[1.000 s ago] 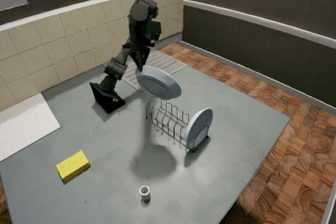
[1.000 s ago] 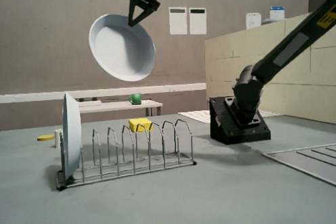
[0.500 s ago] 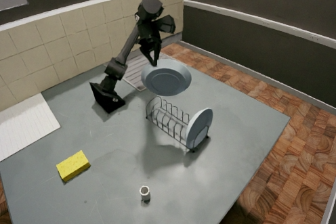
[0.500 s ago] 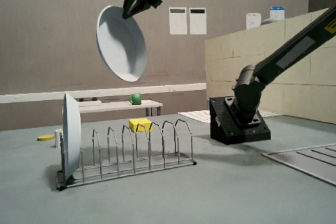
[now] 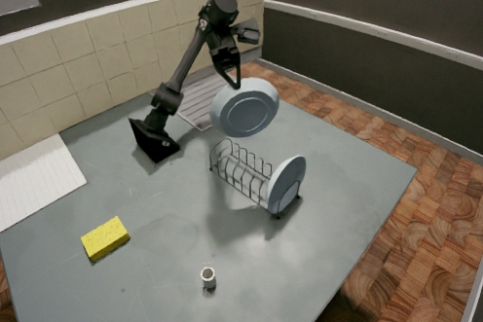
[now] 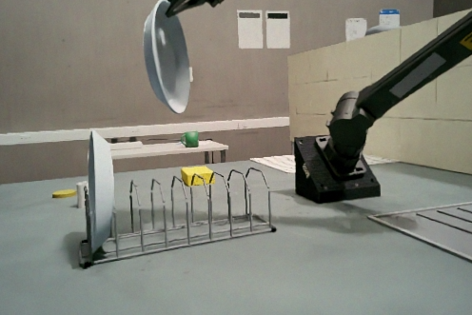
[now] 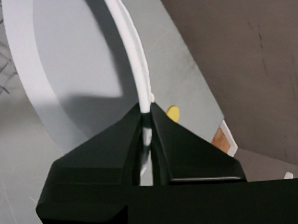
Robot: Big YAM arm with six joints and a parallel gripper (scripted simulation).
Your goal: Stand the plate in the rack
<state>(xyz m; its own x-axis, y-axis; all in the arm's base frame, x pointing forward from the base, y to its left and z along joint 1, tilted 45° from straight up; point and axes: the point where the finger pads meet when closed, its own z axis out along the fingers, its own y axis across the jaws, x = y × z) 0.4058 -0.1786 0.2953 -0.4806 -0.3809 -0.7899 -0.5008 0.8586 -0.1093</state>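
My gripper point(image 5: 237, 83) is shut on the top rim of a pale blue plate point(image 5: 244, 107) and holds it high in the air, nearly upright, above the wire dish rack point(image 5: 242, 169). In the side view the held plate point(image 6: 167, 56) hangs edge-on below the gripper point(image 6: 172, 5), over the rack's point(image 6: 183, 215) empty middle slots. The wrist view shows the fingers pinching the plate's rim point(image 7: 127, 36). A second pale blue plate point(image 5: 286, 183) stands upright in the rack's end slot; it also shows in the side view point(image 6: 100, 191).
A yellow sponge point(image 5: 104, 237) and a small white cup point(image 5: 208, 277) lie on the grey counter in front. The arm's base point(image 5: 155, 137) stands behind the rack. A ribbed drain board point(image 5: 202, 96) lies by the tiled wall. A white mat point(image 5: 31, 179) lies at the left.
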